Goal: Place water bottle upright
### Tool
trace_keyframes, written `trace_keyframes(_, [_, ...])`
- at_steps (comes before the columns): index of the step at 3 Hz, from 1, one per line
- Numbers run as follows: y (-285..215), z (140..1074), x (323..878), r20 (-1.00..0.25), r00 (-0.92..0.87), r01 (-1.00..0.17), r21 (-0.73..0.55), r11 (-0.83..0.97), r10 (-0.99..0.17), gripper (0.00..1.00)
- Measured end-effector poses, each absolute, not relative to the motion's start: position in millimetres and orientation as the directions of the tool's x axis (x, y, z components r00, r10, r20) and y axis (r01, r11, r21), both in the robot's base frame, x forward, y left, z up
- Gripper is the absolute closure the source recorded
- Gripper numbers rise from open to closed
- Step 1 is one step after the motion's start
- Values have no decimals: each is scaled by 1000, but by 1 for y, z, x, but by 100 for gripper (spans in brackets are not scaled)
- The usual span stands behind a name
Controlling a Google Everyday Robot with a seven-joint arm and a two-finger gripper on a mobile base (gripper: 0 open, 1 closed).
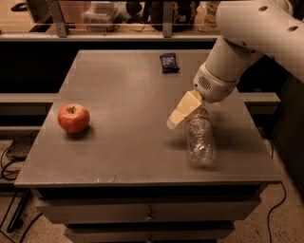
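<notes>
The water bottle (pixel 200 141) is clear crinkled plastic and lies on its side on the right part of the grey table (pixel 118 80), base toward the front edge and neck pointing to the back. Its cap and label are hidden behind my gripper (pixel 183 113). The cream-coloured gripper sits at the bottle's neck end, reaching down to the left from the white arm (pixel 247 42) that comes in from the upper right. It does not hold the bottle yet.
A red apple (pixel 73 118) stands on the left side of the table. A small dark packet (pixel 169 62) lies near the back edge. Drawers (pixel 147 213) are below the front edge. A railed shelf with clutter (pixel 109 14) runs behind the table.
</notes>
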State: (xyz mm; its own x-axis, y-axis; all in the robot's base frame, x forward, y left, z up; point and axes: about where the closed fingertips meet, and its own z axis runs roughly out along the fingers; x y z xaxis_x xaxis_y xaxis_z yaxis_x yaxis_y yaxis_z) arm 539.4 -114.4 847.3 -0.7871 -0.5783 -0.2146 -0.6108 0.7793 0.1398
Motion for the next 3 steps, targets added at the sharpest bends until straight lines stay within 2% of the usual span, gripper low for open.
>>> trace_keyframes(1, [-120,841,546,-172,-778,-620,57,783,-604,15])
trace_keyframes(2, [-128,841,552,-152,-772,-623,-10,782,-617,46])
trace_keyframes(3, [-130,847,553,-172,-769,-624,-7,782,-615,70])
